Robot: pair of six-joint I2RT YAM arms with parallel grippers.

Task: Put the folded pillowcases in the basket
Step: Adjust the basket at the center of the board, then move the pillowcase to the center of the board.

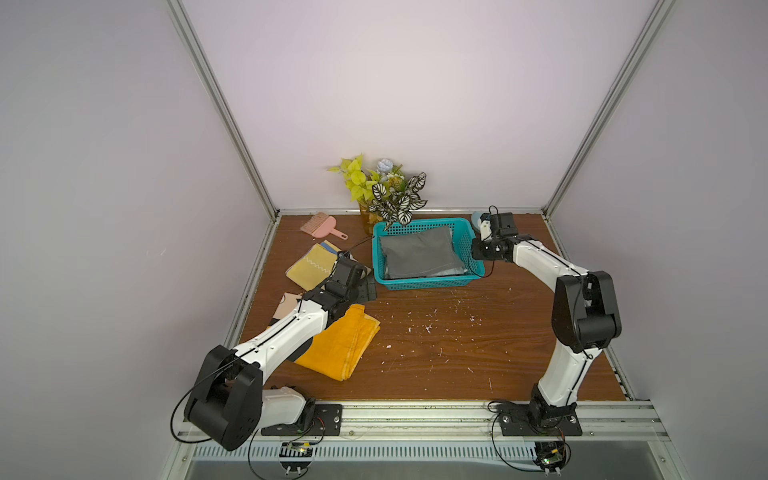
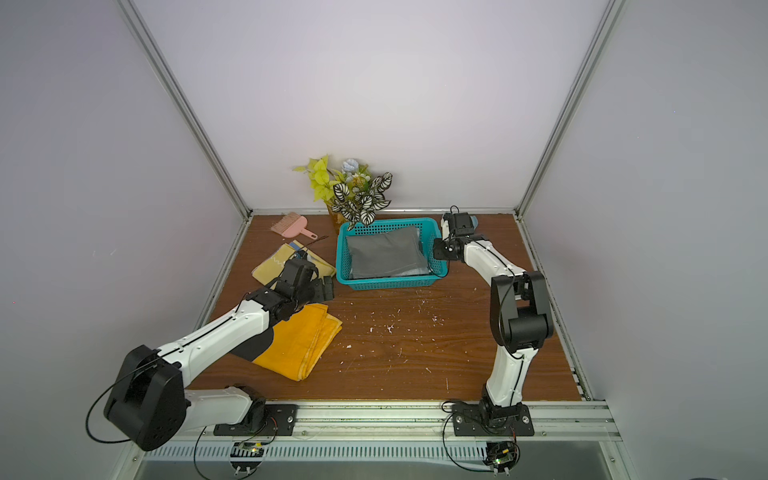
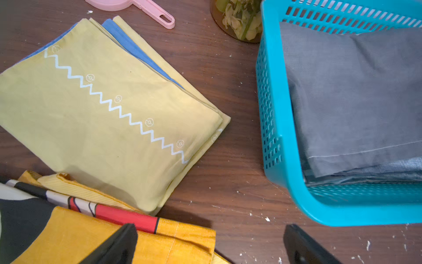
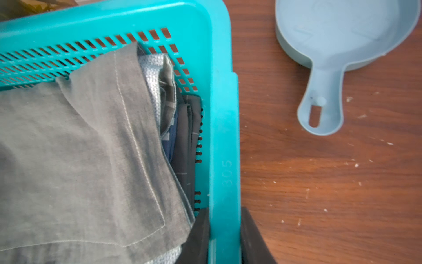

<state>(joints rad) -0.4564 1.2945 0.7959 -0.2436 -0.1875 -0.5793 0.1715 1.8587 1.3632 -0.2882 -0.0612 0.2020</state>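
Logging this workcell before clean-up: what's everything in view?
basket: one, teal, far middle of table
grey pillowcase: one, grey, in basket
yellow pillowcase: one, pale yellow, left of basket
orange cloth: one, orange with black-red-white pattern, under left arm
brush: one, pink, far left
plant: one, green, behind basket
scoop: one, pale blue, right of basket
left gripper: one, black, jaws open beside basket
right gripper: one, black, jaws closed on basket rim

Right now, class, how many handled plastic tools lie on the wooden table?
2: the pink plastic brush at the far left, and the blue-grey plastic scoop right of the teal perforated basket. More may be hidden.
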